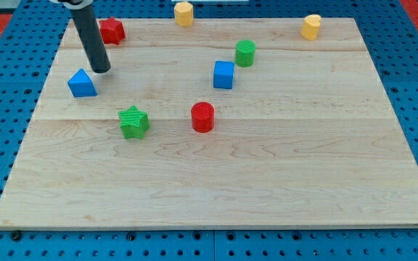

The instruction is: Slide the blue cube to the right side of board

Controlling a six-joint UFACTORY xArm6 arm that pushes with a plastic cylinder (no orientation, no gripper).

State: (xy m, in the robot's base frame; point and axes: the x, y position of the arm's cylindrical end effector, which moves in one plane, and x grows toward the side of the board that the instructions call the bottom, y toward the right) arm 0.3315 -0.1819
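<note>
The blue cube [223, 75] sits on the wooden board [216, 181] a little above its middle. A green cylinder [245, 53] stands just up and right of it. My tip [101, 70] is far to the cube's left, touching or nearly touching the upper right of a blue triangular block [82, 84]. The rod rises from the tip toward the view's top left.
A red star-like block [112, 30] lies near the top left behind the rod. A green star [133, 122] and a red cylinder [202, 117] lie below the cube. Two yellow blocks sit at the top edge [183, 13] [310, 27].
</note>
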